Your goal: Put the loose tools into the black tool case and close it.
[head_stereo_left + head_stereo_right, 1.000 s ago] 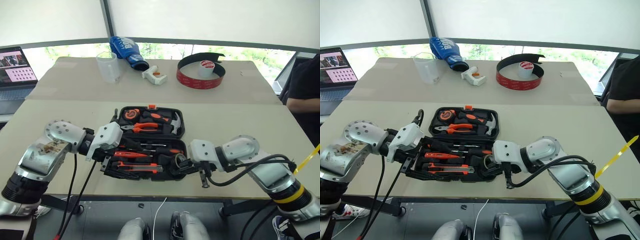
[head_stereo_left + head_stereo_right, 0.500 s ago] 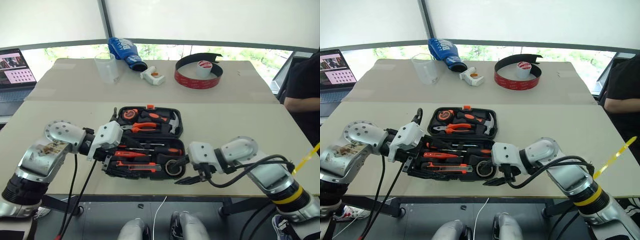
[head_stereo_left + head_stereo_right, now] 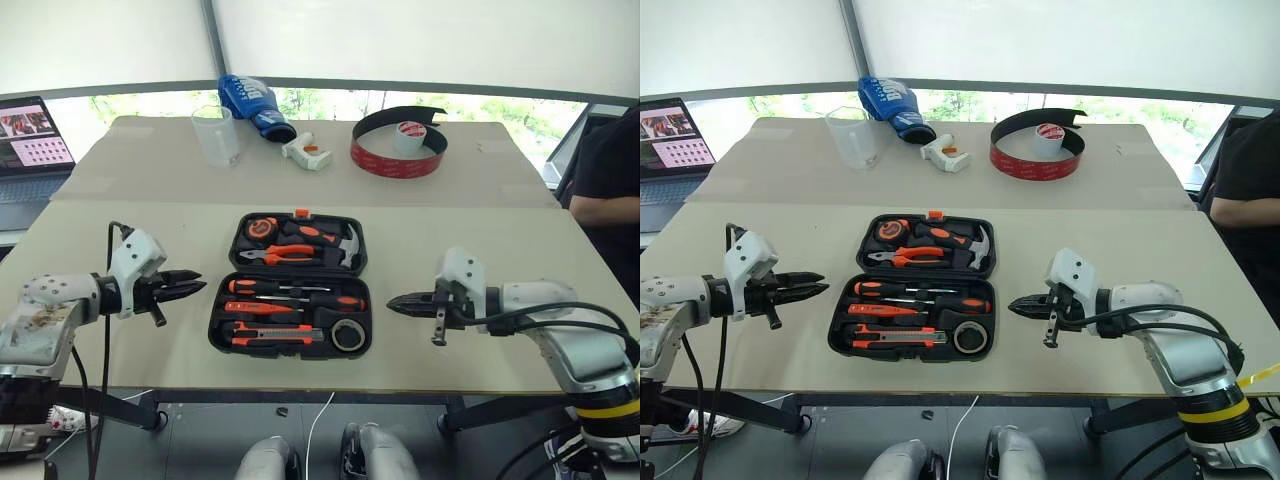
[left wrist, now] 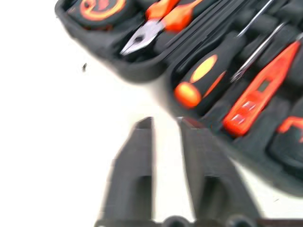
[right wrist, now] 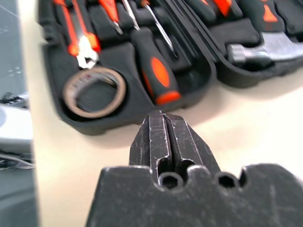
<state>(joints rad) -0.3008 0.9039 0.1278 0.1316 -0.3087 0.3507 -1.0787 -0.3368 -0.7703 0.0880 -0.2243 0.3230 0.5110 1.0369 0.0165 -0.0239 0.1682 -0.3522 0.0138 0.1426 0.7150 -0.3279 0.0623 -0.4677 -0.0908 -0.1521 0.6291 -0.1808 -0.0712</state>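
Note:
The black tool case (image 3: 290,353) lies open flat in the middle of the table. Its near half holds two black-and-orange screwdrivers (image 3: 262,287), a slim orange screwdriver (image 3: 265,308), the utility knife (image 3: 275,336) and the small tape roll (image 3: 348,336). In the far half sit pliers, a hammer and a tape measure. My left gripper (image 3: 198,287) hovers left of the case and points at it, its fingers (image 4: 135,165) close together and empty. On the other side my right gripper (image 3: 392,300) is shut and empty, pointing at the screwdriver handle (image 5: 158,75).
At the back of the table stand a clear cup (image 3: 217,135), a blue boxing glove, a white-and-orange gun-shaped tool (image 3: 307,152) and a red-and-black tape coil (image 3: 400,150). A laptop (image 3: 30,140) is far left. A person's arm (image 3: 605,190) shows at the right edge.
Both grippers have drawn back from the case, the left one leftward and the right one rightward. Both have closed. The tape roll stays in the case.

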